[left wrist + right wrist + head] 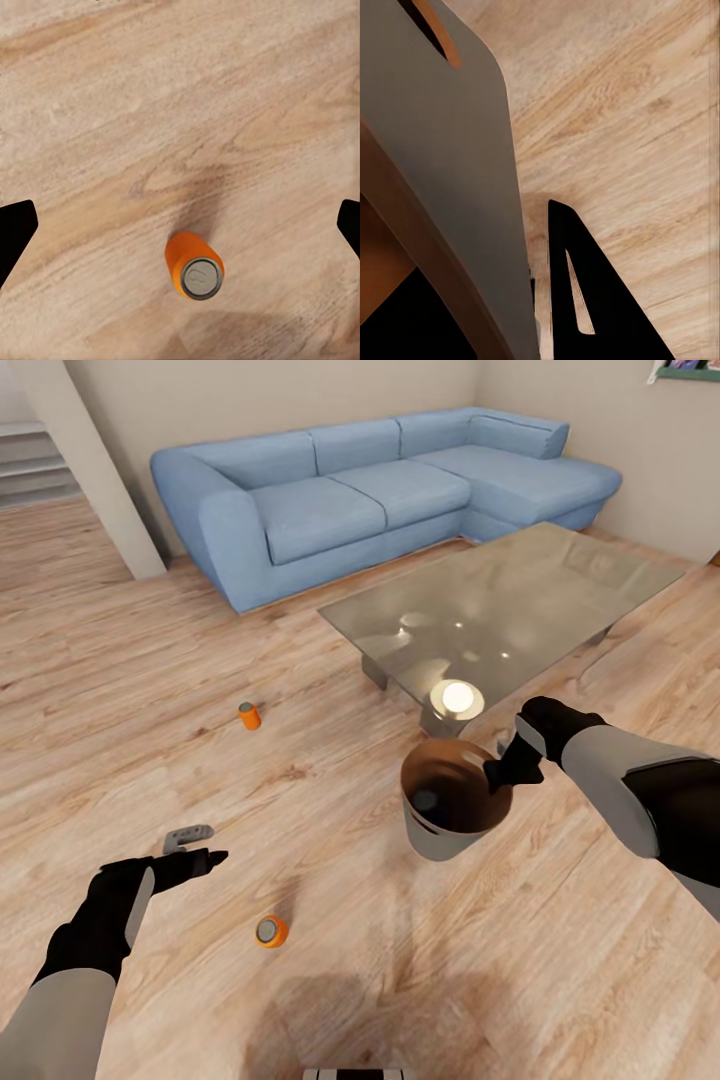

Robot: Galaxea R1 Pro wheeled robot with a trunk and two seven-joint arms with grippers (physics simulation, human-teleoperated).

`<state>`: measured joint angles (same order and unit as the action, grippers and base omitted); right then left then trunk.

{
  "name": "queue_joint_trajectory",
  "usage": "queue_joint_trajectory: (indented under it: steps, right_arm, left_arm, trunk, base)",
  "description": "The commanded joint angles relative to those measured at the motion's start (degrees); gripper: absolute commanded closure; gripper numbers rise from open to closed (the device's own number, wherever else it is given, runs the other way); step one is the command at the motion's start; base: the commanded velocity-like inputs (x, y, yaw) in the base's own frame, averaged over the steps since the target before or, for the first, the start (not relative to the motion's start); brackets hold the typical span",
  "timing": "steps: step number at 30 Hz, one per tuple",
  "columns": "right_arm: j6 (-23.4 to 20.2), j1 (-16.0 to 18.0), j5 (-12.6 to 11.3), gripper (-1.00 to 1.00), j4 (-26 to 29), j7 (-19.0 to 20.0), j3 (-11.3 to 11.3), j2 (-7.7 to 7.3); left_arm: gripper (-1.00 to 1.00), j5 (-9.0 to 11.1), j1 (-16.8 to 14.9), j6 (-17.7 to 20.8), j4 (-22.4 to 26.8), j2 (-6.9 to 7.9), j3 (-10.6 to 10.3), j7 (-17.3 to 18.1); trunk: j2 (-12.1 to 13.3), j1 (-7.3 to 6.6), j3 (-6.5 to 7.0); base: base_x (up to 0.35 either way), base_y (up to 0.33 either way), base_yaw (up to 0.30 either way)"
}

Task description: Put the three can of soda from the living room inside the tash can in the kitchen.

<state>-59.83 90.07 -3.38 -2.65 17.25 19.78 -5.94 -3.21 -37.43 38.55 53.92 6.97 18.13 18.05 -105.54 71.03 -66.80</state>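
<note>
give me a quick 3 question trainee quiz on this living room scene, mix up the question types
1. True or false: the right gripper holds the trash can by its rim.
2. How many soda cans are on the floor? A) one B) two C) three
3. Fill in: the left gripper is ___ above the near can.

Key: 1 true. 2 B: the near can and the far can; a grey top inside the trash can may be a third. 3 open.

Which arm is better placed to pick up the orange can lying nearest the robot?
Left. Its open end effector hangs over the floor beside the orange cylindrical soda can, which sits between its spread fingers in the wrist view. The right end effector grips the pale grey bucket's rim.
</note>
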Motion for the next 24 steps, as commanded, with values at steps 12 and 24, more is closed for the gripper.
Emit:
queue_joint_trajectory:
  steps: [12,24]
  right_arm:
    - [-0.2,0.0,-1.3,1.00,0.0,0.1,0.1,-0.03]
    - [-0.2,2.8,-1.3,1.00,-0.2,0.1,0.8,0.33]
  left_arm:
    - [-1.00,-0.2,-0.3,1.0,-0.1,-0.10,0.1,-0.3]
    - [-1.00,-0.3,-0.7,1.5,-0.6,-0.11,0.1,-0.5]
  trunk:
    - [-4.8,2.63,-2.39]
    - [-9.6,5.27,-4.87]
  base:
    - [0.001,0.000,0.000]
    - [0.000,0.000,0.000]
